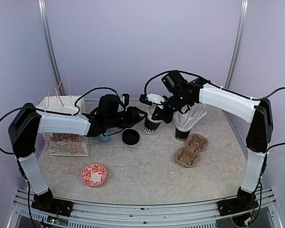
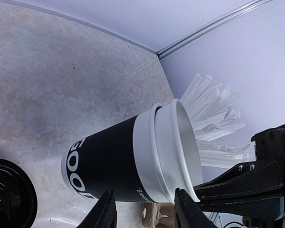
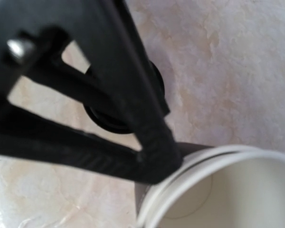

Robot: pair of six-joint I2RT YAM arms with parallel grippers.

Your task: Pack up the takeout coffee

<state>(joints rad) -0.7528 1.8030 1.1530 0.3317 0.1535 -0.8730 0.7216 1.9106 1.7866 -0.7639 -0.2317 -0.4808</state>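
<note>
We see a blurred black finger [image 3: 133, 123] slanting down from the upper left, its tip touching the white rim of the cup [image 3: 237, 190], whose white inside opens toward us at the lower right. Behind the finger the lid [image 3: 104, 121] lies on the mottled beige table [image 3: 237, 71], near the cup. We cannot tell whether the rim is pinched.

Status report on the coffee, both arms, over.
Left gripper open at coffee cup. Right gripper at its rim, grip unclear. Lid off, lying alongside. Straw cup close by.
</note>
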